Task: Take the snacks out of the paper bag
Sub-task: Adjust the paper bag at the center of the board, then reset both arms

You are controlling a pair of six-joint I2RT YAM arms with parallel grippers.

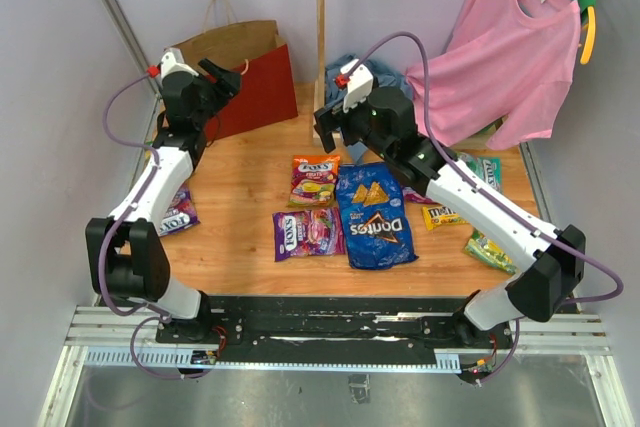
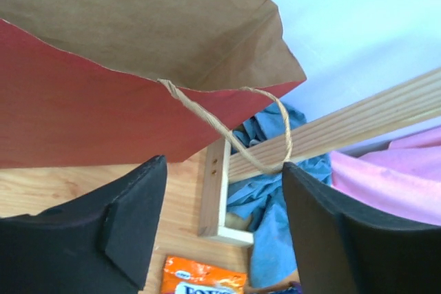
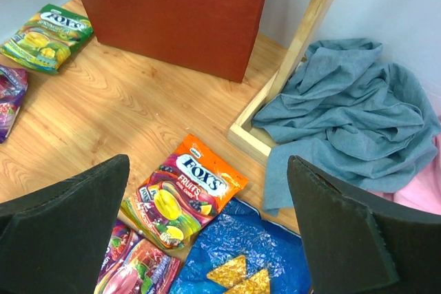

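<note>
left gripper point(image 2: 224, 163): fingers point(image 2: 131, 218) parted, though not to their widest, with nothing clamped; it sits just in front of the paper bag point(image 1: 255, 87), at its mouth
cord handle point(image 2: 200, 115): one loop hangs from the bag's rim and shows through the gap between the left fingers; whether it touches them cannot be told
right gripper point(image 3: 208, 162): fingers point(image 3: 69, 218) spread fully wide and empty, hovering to the right of the paper bag, above the orange packet
paper bag: one, dark red outside and brown inside, standing at the back left of the table point(image 1: 250, 257)
Doritos bag point(image 1: 375, 215): one, blue, flat on the table well in front of the paper bag
orange packet point(image 3: 182, 194): one, in front of the bag and touching the Doritos bag
purple packets: three, one point(image 1: 308, 232) on each side of the Doritos bag, one point(image 1: 175, 212) in front of the paper bag under the left arm
green Fox's packet point(image 3: 45, 36): one, just beside the bag's left corner
yellow packet point(image 1: 440, 215): one, far right of the bag
greenish packets: two point(image 1: 490, 250) point(image 1: 487, 169), farthest right of the bag
clothes: one blue heap point(image 3: 344, 101), one pink shirt point(image 1: 510, 57), both right of the bag
</note>
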